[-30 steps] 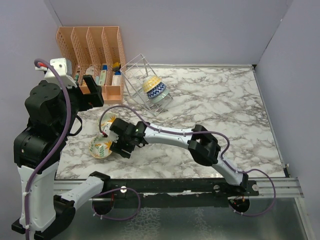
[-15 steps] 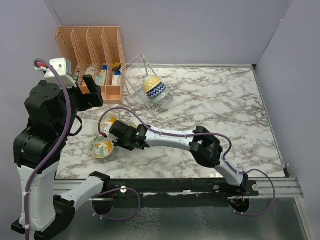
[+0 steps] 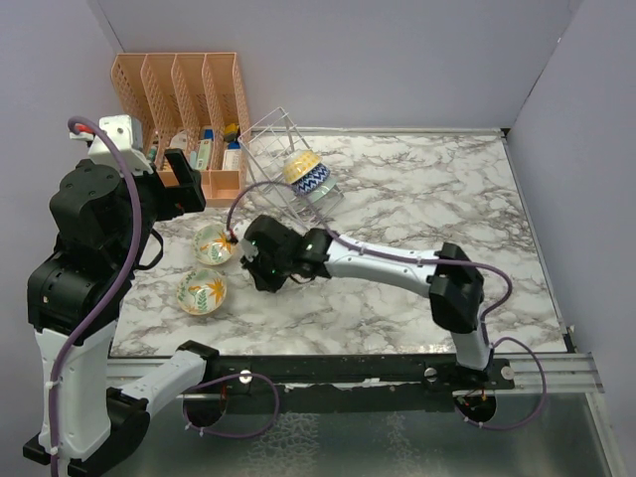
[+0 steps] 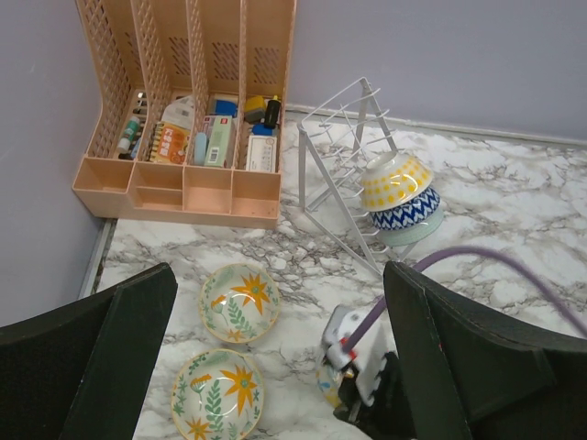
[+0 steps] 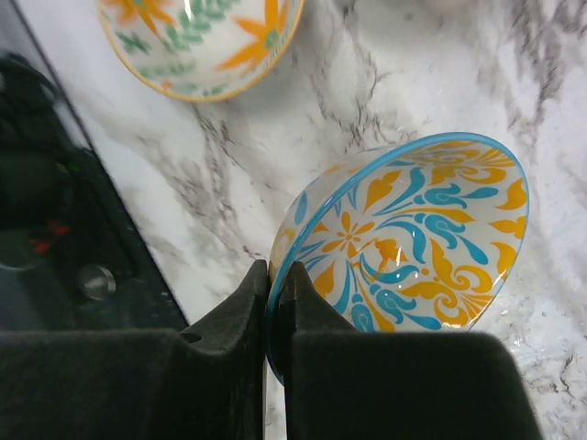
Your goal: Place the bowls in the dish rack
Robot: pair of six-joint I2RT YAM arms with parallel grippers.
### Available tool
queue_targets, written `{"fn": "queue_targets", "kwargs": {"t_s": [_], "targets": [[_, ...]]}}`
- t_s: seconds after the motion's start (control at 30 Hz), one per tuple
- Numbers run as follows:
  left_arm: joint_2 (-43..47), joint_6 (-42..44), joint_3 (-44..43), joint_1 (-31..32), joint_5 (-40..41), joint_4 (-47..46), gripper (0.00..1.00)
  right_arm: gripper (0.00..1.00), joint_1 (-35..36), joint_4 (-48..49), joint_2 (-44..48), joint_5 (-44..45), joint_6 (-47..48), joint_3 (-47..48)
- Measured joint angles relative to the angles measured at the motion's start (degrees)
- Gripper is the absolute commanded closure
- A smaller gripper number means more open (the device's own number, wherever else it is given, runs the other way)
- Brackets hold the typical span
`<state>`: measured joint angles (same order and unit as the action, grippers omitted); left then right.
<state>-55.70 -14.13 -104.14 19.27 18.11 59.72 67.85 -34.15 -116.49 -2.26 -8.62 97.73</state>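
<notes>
My right gripper (image 5: 273, 275) is shut on the rim of a cream bowl with blue and orange patterns (image 5: 413, 238), which is tilted above the marble. In the top view the right gripper (image 3: 260, 266) is just right of two floral bowls, one (image 3: 214, 243) behind the other (image 3: 202, 291). The wire dish rack (image 3: 270, 149) stands at the back, holding a yellow dotted bowl (image 3: 301, 166), a blue zigzag bowl (image 3: 316, 181) and a teal bowl (image 3: 324, 198). My left gripper (image 4: 275, 275) hangs open high above the floral bowls (image 4: 239, 302), holding nothing.
An orange slotted organizer (image 3: 184, 99) full of small items stands left of the rack against the back wall. Grey walls close in the table on three sides. The table's front edge (image 3: 338, 350) runs just beyond the arm bases.
The right gripper's jaws closed on the rim of the blue and orange bowl. It then moved right and back, away from the two floral bowls. The left arm stayed still.
</notes>
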Motion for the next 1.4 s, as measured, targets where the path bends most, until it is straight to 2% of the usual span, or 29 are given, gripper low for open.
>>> {"fn": "queue_targets", "kwargs": {"t_s": [0.13,0.23,0.4,0.57,0.7,1.0,1.2,1.4], "targets": [[-0.1,0.0,0.0,0.0,0.0,0.0,0.01,0.99,-5.7,4.3,6.7,-8.7,-7.3,-1.2],[-0.2,0.0,0.0,0.0,0.0,0.0,0.01,0.99,-12.5,13.3,11.8,-16.4,-15.4,-3.8],[-0.4,0.1,-0.4,0.0,0.0,0.0,0.01,0.99,-22.7,33.4,15.0,-24.1,-31.5,-9.0],[-0.5,0.3,-1.2,0.4,0.0,0.1,0.01,0.99,-26.9,53.3,12.9,-25.7,-47.6,-11.3],[-0.5,0.6,-1.6,0.4,0.0,0.3,0.01,0.99,-28.2,66.7,10.7,-21.5,-57.4,-12.4],[-0.8,0.6,-1.6,0.4,0.0,0.4,0.01,0.99,-29.0,83.7,3.7,-2.9,-69.5,-13.6],[-0.9,1.0,-1.6,0.4,0.0,0.4,0.01,0.99,-29.0,86.1,-4.7,4.2,-74.4,-12.3],[-1.0,1.4,-1.5,0.7,0.0,0.5,0.01,0.99,-29.3,86.9,-5.8,10.0,-76.4,-12.7]]}}
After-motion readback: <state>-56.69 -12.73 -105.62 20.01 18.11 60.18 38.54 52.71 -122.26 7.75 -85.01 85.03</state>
